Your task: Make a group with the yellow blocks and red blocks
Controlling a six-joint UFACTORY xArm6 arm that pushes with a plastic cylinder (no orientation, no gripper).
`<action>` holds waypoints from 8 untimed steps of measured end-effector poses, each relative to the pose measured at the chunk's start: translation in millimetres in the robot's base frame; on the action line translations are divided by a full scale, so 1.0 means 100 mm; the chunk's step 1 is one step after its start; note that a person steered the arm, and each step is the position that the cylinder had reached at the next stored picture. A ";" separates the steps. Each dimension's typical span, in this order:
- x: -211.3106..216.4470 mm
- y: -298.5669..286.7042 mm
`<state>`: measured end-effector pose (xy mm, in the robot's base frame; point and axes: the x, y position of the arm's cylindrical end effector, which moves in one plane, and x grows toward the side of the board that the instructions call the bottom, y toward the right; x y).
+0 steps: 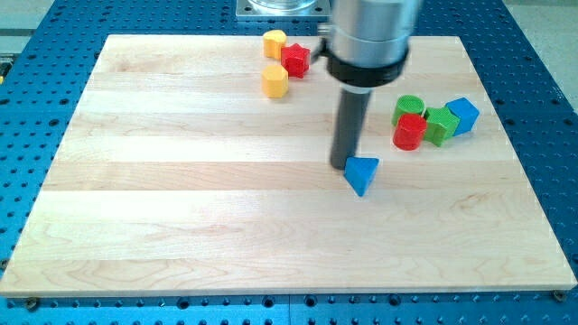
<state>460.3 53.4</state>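
Two yellow blocks sit near the view's top: one (pixel 275 42) at the board's top edge and a yellow hexagonal one (pixel 275 80) below it. A red star-like block (pixel 294 60) lies between them, touching the upper yellow. A red cylinder (pixel 409 132) stands at the view's right, pressed against green blocks. My tip (pixel 343 165) rests on the board just left of a blue triangular block (pixel 362 173), about touching it, well below the yellow and red cluster and left of the red cylinder.
A green cylinder (pixel 409 107), a green block (pixel 441 125) and a blue cube (pixel 462 116) cluster with the red cylinder at the right. The wooden board (pixel 181 199) lies on a blue perforated table.
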 end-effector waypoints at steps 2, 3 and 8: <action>0.11 1.03; 0.00 1.30; -1.11 -0.14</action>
<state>349.2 39.6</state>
